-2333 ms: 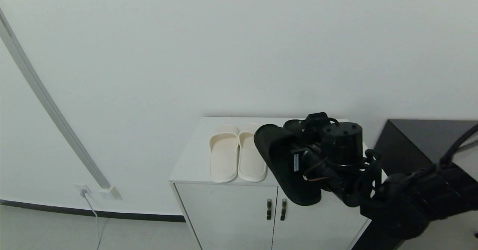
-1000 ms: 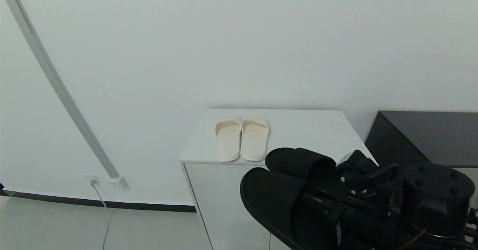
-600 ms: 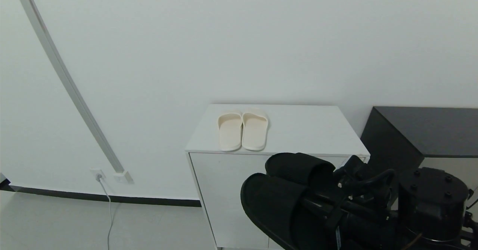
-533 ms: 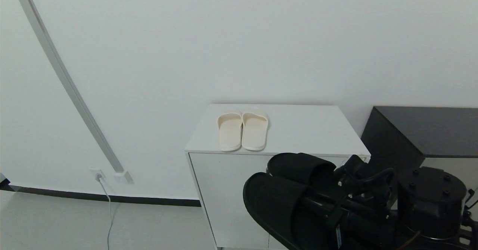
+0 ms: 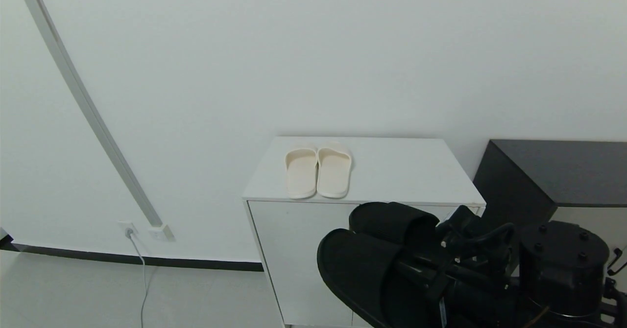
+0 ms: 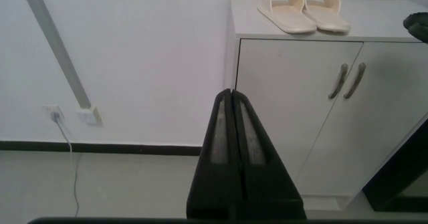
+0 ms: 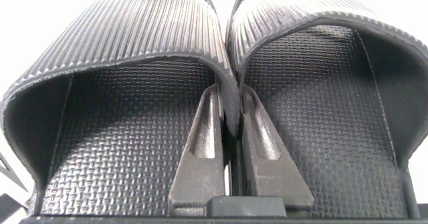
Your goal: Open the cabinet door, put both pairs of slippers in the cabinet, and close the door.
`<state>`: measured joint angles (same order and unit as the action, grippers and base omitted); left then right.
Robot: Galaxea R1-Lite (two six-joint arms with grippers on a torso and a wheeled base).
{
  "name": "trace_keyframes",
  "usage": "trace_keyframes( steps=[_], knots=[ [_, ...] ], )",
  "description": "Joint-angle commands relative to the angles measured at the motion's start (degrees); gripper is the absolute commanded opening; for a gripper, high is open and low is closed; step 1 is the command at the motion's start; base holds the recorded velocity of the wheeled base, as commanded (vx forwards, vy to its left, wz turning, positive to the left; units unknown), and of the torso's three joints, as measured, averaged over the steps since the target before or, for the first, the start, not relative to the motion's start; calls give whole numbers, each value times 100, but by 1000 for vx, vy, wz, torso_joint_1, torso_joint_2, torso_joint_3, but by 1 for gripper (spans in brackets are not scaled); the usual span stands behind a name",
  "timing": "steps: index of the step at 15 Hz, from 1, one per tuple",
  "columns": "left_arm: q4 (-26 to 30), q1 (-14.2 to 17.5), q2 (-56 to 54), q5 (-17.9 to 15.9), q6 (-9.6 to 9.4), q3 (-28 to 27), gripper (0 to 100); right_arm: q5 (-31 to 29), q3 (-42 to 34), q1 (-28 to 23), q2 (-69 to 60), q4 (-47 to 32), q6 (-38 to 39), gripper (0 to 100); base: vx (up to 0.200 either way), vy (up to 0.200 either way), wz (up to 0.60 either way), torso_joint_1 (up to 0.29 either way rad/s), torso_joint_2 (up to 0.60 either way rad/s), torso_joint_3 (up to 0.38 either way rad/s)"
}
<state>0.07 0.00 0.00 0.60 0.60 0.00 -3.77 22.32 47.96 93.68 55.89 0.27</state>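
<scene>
Left jaws pressed together, right jaws clamped on black slippers (image 7: pixel 134 117)

No text, number, label or sign can be read. The white cabinet (image 5: pixel 401 171), the cream slippers (image 5: pixel 318 171) on its top and the ribbed black slippers (image 7: pixel 221 70) in front of its doors all show plain surfaces, with no legible print.

Both cabinet doors (image 6: pixel 294 117) stand shut, their handles (image 6: pixel 348 81) unobstructed. In the head view, black slippers (image 5: pixel 372 259) cover the doors at lower centre. Open floor (image 5: pixel 98 293) lies lower left, and a dark unit (image 5: pixel 553 176) stands at right.
</scene>
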Motion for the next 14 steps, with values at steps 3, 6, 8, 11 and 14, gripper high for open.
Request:
trace_keyframes(
  steps=[3,6,8,11,14],
  knots=[
    [1,0,0,2,2,0,0,-1,-52,3,45,0,-62,0,0,0,0,-113,246,134],
    [1,0,0,-7,2,0,100,-1,-52,3,45,0,-71,0,0,0,0,-155,370,206],
    [1,0,0,2,2,0,100,-1,-61,12,45,0,-80,0,0,0,0,-166,388,215],
    [1,0,0,2,-7,0,100,-1,-96,3,71,0,-80,0,0,0,0,-185,442,251],
    [1,0,0,2,-7,0,100,-10,-149,12,124,106,-176,0,0,0,0,-225,544,318]
  ],
)
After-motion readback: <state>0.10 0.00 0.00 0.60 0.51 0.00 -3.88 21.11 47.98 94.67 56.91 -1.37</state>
